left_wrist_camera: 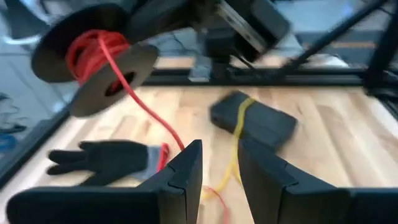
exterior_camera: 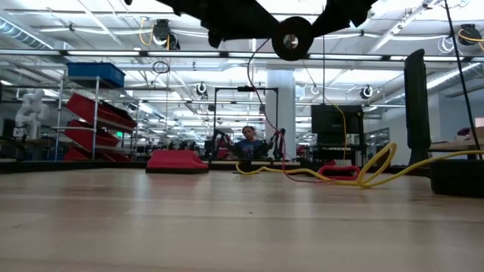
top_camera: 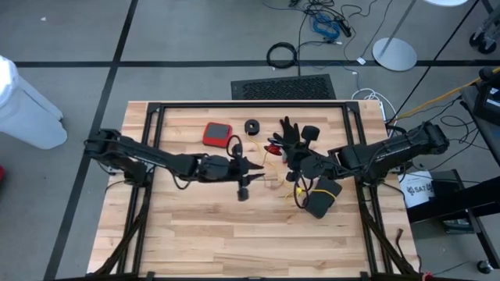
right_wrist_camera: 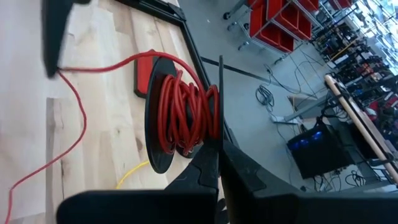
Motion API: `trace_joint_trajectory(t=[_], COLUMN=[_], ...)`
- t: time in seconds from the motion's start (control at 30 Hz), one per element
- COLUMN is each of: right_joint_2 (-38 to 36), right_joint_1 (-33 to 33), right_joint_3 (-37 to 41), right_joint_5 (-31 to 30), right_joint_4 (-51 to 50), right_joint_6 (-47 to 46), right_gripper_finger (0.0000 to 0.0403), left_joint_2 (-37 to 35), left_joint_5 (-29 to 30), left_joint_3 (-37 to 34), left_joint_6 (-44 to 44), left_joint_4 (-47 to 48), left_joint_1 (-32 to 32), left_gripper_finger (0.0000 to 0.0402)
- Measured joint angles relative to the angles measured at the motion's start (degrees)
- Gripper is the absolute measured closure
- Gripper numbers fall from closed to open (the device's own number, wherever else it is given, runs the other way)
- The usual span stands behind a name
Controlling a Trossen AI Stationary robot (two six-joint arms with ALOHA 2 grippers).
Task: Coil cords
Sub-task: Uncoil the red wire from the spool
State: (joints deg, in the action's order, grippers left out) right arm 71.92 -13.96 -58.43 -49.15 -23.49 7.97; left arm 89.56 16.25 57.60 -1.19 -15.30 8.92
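Note:
A black reel wound with the red cord hangs above the table's middle, with my right gripper shut on it. From the reel the red cord runs down to my left gripper, whose fingers stand a little apart. Past the gripper the cord drops slack to the table. The yellow cord lies loose on the table and crosses a black block. In the high view the two grippers face each other, the left and the right. My left gripper meets the red cord at one fingertip, where the cord bends sharply. The stretch from there to the reel is curved. The fingers stand wider apart than the cord is thick, so I cannot tell whether it is pinched. My right gripper pinches the rim of one reel flange between its two fingers, coming nearly level from the table's right side. The reel is lifted clear of the table, its flanges upright.
A black glove, a second small black reel and a red box lie on the far half of the table. The black block sits under the right arm. A black frame rims the table.

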Motion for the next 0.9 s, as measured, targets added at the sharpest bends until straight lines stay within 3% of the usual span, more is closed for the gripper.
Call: trace_joint_trajectory(t=[0.23, 0.43, 0.67, 0.77, 0.9], right_joint_2=[-0.01, 0.00, 0.00, -0.01, 0.00], right_joint_1=[0.00, 0.00, 0.00, 0.00, 0.00], right_joint_3=[0.00, 0.00, 0.00, 0.00, 0.00], right_joint_5=[-0.02, -0.02, -0.02, -0.02, -0.02], right_joint_4=[-0.35, -0.73, -1.59, -1.47, -1.27], right_joint_6=[0.27, 0.39, -0.26, -0.32, -0.81], right_gripper_finger=[0.0403, 0.0403, 0.0403, 0.0403, 0.0403], left_joint_2=[4.00, 3.42, 0.46, 0.63, 2.49], left_joint_5=[6.39, 8.28, 23.14, 22.42, 17.18], left_joint_3=[0.02, 0.02, 0.02, 0.02, 0.02], left_joint_6=[3.06, 3.96, 9.19, 8.27, 4.74], left_joint_4=[-4.56, -3.67, -2.99, -3.12, -3.20], left_joint_1=[-0.01, 2.54, 7.66, 7.38, 4.93], left_gripper_finger=[0.0295, 0.0304, 0.0304, 0.0300, 0.0284])
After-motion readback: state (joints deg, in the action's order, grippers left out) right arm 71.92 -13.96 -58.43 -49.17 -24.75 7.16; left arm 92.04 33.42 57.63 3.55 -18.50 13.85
